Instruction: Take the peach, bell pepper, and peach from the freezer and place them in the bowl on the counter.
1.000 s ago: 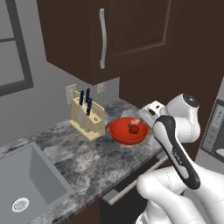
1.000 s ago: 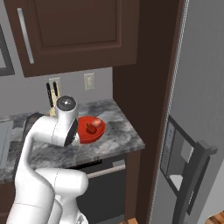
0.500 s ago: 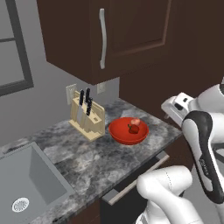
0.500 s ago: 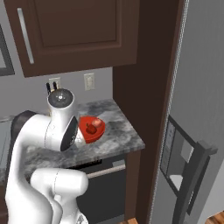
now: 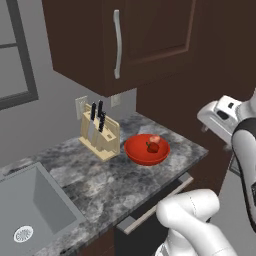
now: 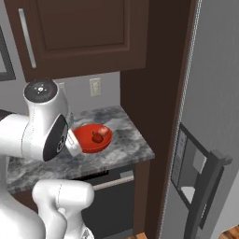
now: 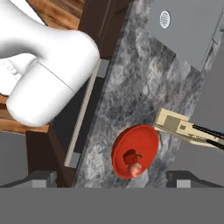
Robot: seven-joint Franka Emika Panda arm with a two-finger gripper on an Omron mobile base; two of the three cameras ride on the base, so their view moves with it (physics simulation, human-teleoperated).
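Red bowl (image 7: 134,151) between open pincer (image 7: 113,180) tips, below.

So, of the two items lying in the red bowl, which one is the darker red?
The bell pepper: deep red with a small green stem, lying toward the middle of the bowl. The peach touching it is paler, pinkish-orange, nearer the rim.

bowl (image 5: 135,152): 1 | peach (image 5: 155,139) in bowl: 1 | pepper (image 5: 152,147) in bowl: 1 | knife block (image 5: 101,136): 1 | knife handles in block: 3, dark | sink (image 5: 30,215): 1 | wall outlet (image 6: 95,87): 2 | cabinet handle (image 5: 118,44): 1 | desk (image 5: 100,182): 1 | fridge (image 6: 210,116): 1
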